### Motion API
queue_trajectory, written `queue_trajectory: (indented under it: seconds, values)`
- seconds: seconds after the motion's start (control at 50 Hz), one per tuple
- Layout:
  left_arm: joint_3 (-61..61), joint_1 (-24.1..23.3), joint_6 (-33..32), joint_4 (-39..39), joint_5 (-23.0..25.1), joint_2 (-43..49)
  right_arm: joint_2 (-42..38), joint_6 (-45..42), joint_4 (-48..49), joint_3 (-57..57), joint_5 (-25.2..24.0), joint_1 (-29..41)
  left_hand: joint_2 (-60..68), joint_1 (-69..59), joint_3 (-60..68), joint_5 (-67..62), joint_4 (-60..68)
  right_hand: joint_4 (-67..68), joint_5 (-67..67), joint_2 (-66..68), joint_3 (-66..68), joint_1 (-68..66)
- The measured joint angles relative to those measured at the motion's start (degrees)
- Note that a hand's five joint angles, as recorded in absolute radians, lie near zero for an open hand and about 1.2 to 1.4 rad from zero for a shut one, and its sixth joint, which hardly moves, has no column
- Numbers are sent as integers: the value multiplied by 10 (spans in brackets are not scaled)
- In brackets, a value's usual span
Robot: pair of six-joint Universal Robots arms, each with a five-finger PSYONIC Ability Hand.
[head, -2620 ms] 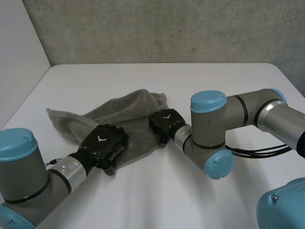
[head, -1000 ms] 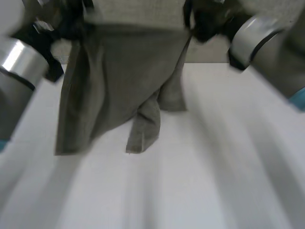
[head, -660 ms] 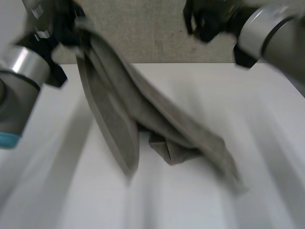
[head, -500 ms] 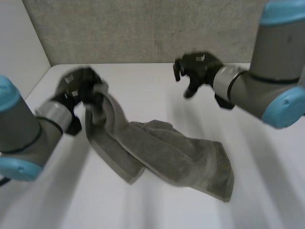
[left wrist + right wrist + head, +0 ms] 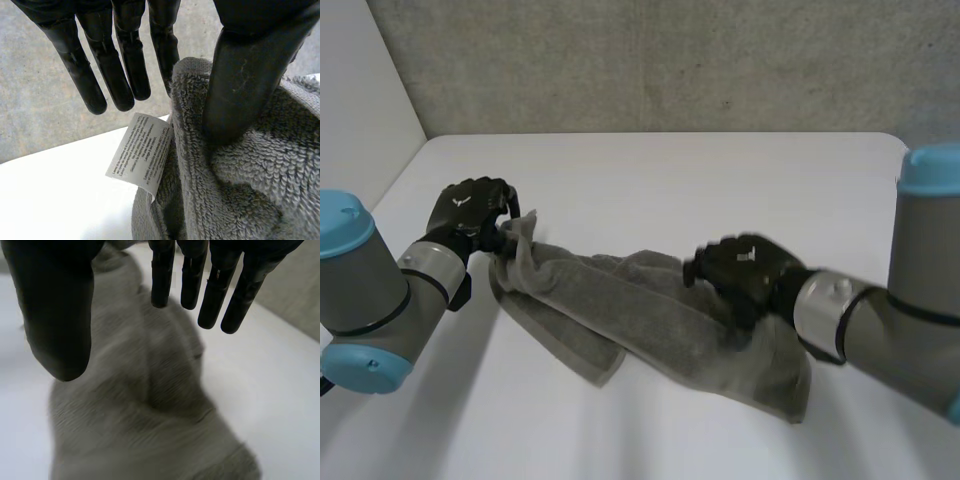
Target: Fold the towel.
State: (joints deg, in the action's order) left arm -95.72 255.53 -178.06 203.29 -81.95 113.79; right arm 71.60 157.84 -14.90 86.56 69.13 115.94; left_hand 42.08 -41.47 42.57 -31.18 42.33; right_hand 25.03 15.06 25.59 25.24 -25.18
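The grey towel (image 5: pixel 650 300) lies crumpled in a long strip on the white table (image 5: pixel 720 170), running from my left hand toward the near right. My left hand (image 5: pixel 470 212) is at the strip's left end, which stands up against it. In the left wrist view its fingers (image 5: pixel 125 60) are straight and spread, the thumb (image 5: pixel 250 75) rests on the towel (image 5: pixel 240 190), and a white label (image 5: pixel 141 152) hangs from the edge. My right hand (image 5: pixel 745 272) hovers over the strip's right part, open; its fingers (image 5: pixel 215 285) and thumb (image 5: pixel 55 305) are straight above the towel (image 5: pixel 140 415).
A grey wall (image 5: pixel 650 60) runs behind the table's far edge, and a white wall (image 5: pixel 360 90) closes the left side. Bare table lies beyond the towel and at the near left.
The towel hung high between both shut hands. The right hand let go, the towel dropped onto the table, the left hand came down and opened, and the right hand moved down over the towel.
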Motion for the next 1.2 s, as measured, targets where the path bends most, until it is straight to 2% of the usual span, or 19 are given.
queue_trajectory:
  seconds: [0.12,0.22,0.28,0.3,0.36,0.42,0.44,0.48,0.52,0.7,0.8,0.86,1.06,1.14,1.2]
  values:
    - [-5,1,1,9,0,10,20,-82,11,86,-18,-15,-4,4,-3,6,-3,1,7,2,1,-2]
    - [-6,1,1,10,0,12,19,-103,61,128,-20,-25,-4,4,-3,6,-3,40,47,31,38,-39]
    - [-6,1,1,9,-1,12,13,-106,106,147,-20,-30,-4,4,-3,6,-3,123,127,119,122,-123]
    - [-5,1,1,9,-1,12,7,-106,128,154,-19,-32,-4,4,-3,5,-3,201,204,199,199,-200]
    - [-5,2,1,9,0,12,-5,-104,161,162,-17,-34,34,-38,29,-39,32,324,328,322,322,-325]
    - [-6,3,1,9,0,12,-15,-102,182,164,-14,-35,129,-130,122,-134,127,442,447,440,430,-433]
    - [-6,4,1,9,0,11,-18,-101,186,163,-12,-36,222,-220,214,-217,222,486,492,480,472,-470]
    - [-7,7,1,8,1,9,-21,-100,189,160,-11,-36,301,-284,293,-291,302,512,509,490,492,-492]
    - [-7,9,1,9,2,8,-22,-99,189,157,-9,-36,332,-301,332,-301,345,514,509,490,493,-492]
    - [9,14,0,11,7,8,-24,-97,179,108,-7,-36,332,-301,337,-301,354,514,509,490,497,-494]
    - [50,13,0,19,16,28,-45,-99,165,29,-10,-38,332,-302,337,-301,355,514,509,490,505,-495]
    - [101,12,0,25,20,46,-67,-100,149,-62,-15,-38,332,-304,337,-301,355,514,509,490,508,-497]
    - [372,1,8,56,12,58,-153,-92,109,-447,-31,-38,335,-304,339,-301,355,514,509,490,508,-497]
    - [424,-1,18,78,-5,42,-185,-29,117,-584,-33,-36,335,-304,339,-301,355,514,509,490,508,-497]
    - [422,-1,25,90,-16,34,-201,27,125,-639,-38,-36,335,-304,339,-301,355,514,509,490,508,-497]
